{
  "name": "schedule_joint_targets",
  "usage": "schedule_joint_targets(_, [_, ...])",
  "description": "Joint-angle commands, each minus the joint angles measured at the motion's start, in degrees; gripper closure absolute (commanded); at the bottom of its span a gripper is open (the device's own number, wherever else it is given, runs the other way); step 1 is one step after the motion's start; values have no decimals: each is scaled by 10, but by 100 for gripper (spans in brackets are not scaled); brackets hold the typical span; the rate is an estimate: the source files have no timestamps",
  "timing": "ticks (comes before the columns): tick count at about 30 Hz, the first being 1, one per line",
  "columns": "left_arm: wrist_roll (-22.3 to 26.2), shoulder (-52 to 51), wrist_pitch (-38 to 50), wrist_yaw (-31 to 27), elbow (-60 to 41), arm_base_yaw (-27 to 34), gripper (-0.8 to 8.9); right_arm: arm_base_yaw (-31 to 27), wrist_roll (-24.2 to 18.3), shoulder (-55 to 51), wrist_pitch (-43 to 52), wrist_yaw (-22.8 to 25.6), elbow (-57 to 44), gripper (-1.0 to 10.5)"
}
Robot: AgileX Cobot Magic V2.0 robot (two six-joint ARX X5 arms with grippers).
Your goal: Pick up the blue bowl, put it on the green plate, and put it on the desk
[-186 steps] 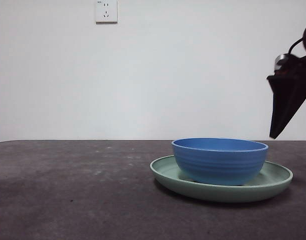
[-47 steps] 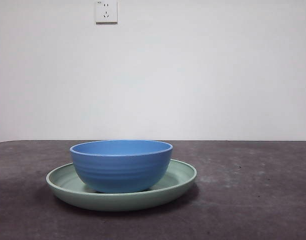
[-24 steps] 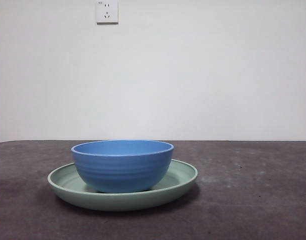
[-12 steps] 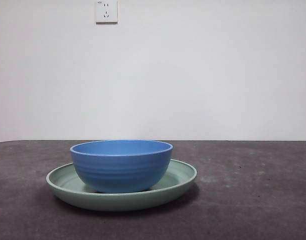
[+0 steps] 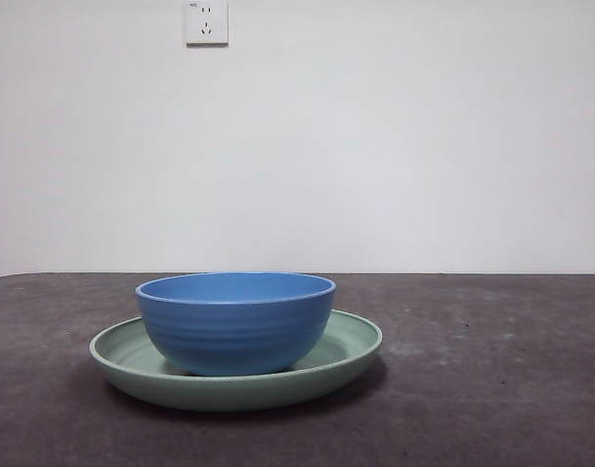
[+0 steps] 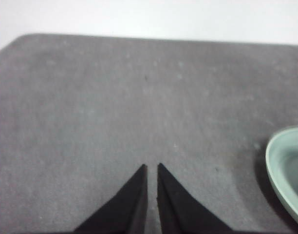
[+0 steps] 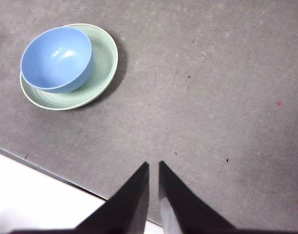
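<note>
The blue bowl (image 5: 236, 322) is sitting upright inside the green plate (image 5: 351, 342). The bowl is not in the middle of the plate; in the right wrist view it is sitting toward one side, close to the plate's rim, with more bare green showing on the other side. The plate is lying flat on the desk (image 5: 492, 389).

The right gripper (image 7: 153, 165) is hanging high over the desk, well apart from the bowl and plate. Its two black jaws are sitting close together, with only a thin gap between them, and they are holding nothing. From this gripper, the bowl and plate are lying far off, ahead and to one side, with bare desk in between.

The left gripper (image 6: 151, 167) is hanging over bare desk too. Its jaws are also sitting close together, holding nothing. Only a piece of the green plate's rim is showing in its view, off to one side and apart from the jaw tips. The bowl is not showing there.

On the white wall (image 5: 375, 146) behind the desk, a white socket (image 5: 206, 21) is sitting up high.
</note>
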Motion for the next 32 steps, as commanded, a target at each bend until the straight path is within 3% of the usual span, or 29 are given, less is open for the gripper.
schedule_joint_targets(1, [-8,-2,-1,-2,-14,1,781,4,3,1,14,1,6,918])
schedule_joint_targets(7, [-8,-3,10,-52,-18,2,781,4,3,1,14,1,6,918])
schedule_joint_targets(32, [-8,-3,27,-52,-25,2,781,4,3,1,14,1,6,918])
